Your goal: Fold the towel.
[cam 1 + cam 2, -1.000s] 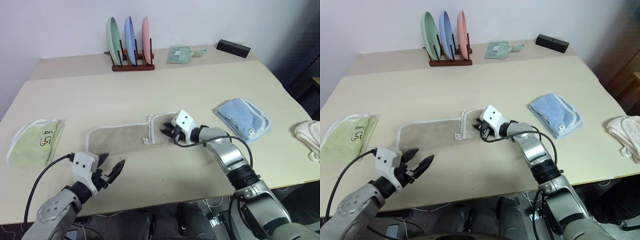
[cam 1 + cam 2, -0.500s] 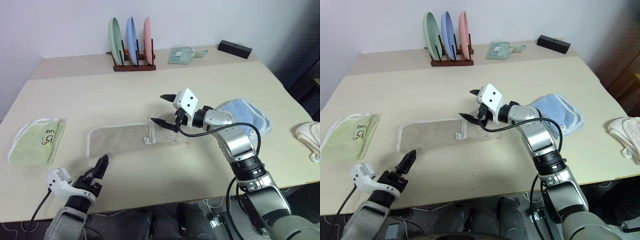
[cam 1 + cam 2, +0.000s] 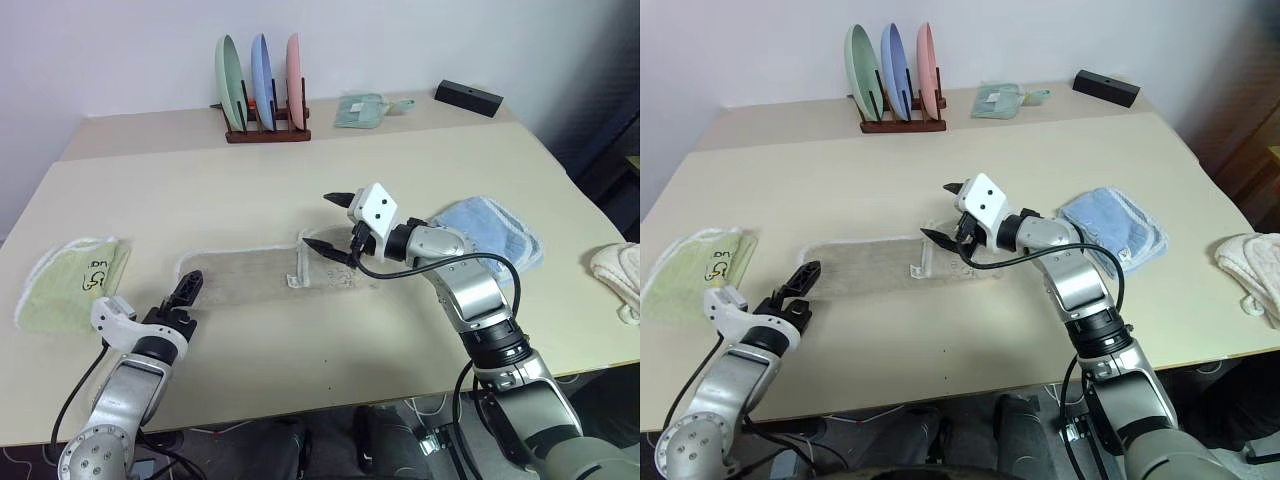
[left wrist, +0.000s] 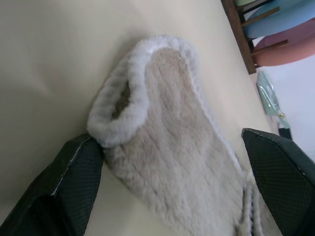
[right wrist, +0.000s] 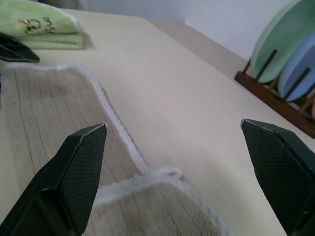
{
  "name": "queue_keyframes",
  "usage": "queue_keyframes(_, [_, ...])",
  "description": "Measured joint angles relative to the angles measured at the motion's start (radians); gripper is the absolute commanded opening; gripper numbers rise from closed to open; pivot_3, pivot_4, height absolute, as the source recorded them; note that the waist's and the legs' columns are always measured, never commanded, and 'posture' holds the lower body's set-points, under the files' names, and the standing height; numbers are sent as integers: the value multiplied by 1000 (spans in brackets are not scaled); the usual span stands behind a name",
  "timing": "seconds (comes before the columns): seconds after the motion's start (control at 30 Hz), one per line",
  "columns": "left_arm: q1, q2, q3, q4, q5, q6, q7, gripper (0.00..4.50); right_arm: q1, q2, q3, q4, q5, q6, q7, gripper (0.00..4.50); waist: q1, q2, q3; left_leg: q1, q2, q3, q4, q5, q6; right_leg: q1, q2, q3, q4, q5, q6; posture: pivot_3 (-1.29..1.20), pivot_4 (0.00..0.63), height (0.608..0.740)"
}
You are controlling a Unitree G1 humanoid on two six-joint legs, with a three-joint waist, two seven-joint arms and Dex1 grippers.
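— How far along is the fold?

— One fold is in. The left claw (image 3: 186,296) gapes empty at the towel (image 3: 240,277)'s left end on the counter (image 3: 400,160); its right end lies lapped over.

— And the right claw (image 3: 330,222)?

— Wide open, empty, above that lap. The left end's still unfolded.

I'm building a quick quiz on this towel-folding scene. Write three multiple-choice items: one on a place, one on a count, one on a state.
1. Where does the light green towel lie?
A. robot's left of the beige towel
B. on the plate rack
C. under the blue towel

2. How many plates stand in the plate rack?
A. two
B. three
C. five

3. How is the right gripper?
A. shut on the beige towel
B. open, holding nothing
C. shut on a plate

Answers:
1 A, it lies at the table's left edge, beside the beige towel.
2 B, green, blue, pink.
3 B, fingers spread above the cloth.
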Motion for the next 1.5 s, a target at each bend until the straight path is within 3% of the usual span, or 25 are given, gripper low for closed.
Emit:
queue_keyframes(0.2, [-2,11,2,27,1,-17,12,15,20,-11,0,-26,-9,0,-7,4500,1,0,0,-1,0,0,0,0,0,0,0,0,0,0,0,0,150,740])
queue_keyframes(0.4, [-15,60,42,1,46,-81,-80,15,64,-74,-6,-39,-22,-1,-6,4500,-1,0,0,-1,0,0,0,0,0,-1,0,0,0,0,0,0,150,740])
queue_keyframes(0.5, [5,184,67,-21,101,-74,-158,15,70,-107,-7,-39,-30,-9,2,4500,-1,0,0,-1,0,0,-1,0,0,-1,0,0,0,0,0,0,150,740])
queue_keyframes(0.63, [-44,435,74,-18,172,-5,-303,15,59,-131,-16,-12,-39,-32,7,4500,5,0,0,-1,0,0,0,0,0,0,0,0,0,0,0,0,150,740])
queue_keyframes(0.77, [-231,570,-86,-55,291,54,-473,15,32,-128,-14,20,-51,-58,11,4500,14,0,0,-1,-1,1,0,0,0,0,0,1,-1,0,0,0,150,740])
queue_keyframes(1.1, [-499,555,-601,4,625,131,-872,15,33,-134,-20,41,-67,-66,6,4500,-7,0,0,-3,0,1,-2,0,0,-4,0,1,0,0,0,0,150,740])
queue_keyframes(1.3, [-532,495,-668,129,767,139,-976,15,66,-145,-35,17,-68,-51,-5,4500,-1,0,0,-5,0,0,-1,0,0,-4,0,1,-1,0,0,0,150,740])
queue_keyframes(1.4, [-547,462,-670,160,794,146,-998,853,78,-149,-41,-5,-69,-43,-11,4500,-1,0,0,-4,-1,0,0,0,0,-4,0,0,0,0,0,0,150,740])
queue_keyframes(1.5, [-556,402,-635,186,788,166,-995,2407,85,-155,-45,-17,-72,-35,-14,4500,-2,0,0,-5,0,0,0,0,0,-4,0,0,0,0,0,0,150,740])
